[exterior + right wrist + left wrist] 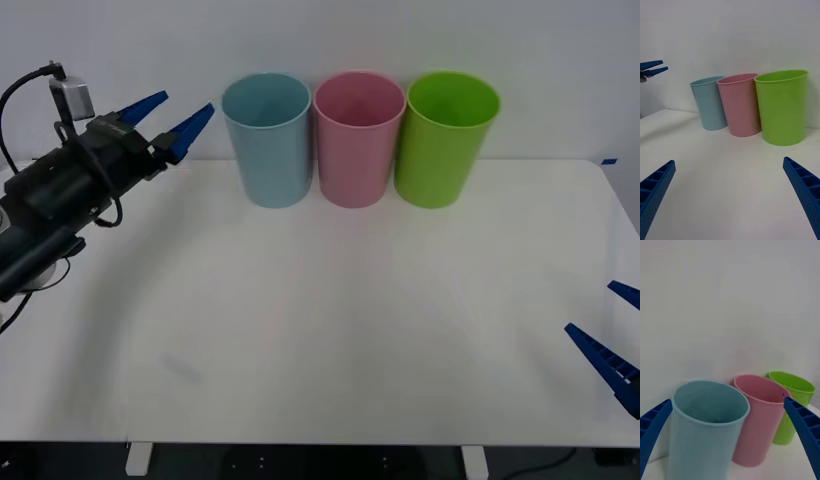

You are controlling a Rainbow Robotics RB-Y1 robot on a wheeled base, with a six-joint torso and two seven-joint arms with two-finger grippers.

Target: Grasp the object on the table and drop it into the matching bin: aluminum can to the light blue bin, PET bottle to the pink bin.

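my left gripper (170, 116) spread wide, up beside the light blue bin (267, 139), pink bin (358, 137) next along, right gripper (618, 330) open too, well above the table near its (330, 330) edge

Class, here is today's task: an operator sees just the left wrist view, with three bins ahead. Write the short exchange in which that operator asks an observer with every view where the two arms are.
Operator: Is my left gripper above the light blue bin?
Observer: Not above it. From the front, the left gripper is held up beside the light blue bin, on the robot's left of it. Its fingers are open and point toward the rim.
Operator: And the right arm?
Observer: The right gripper is held well above the table at its near right edge, fingers open.
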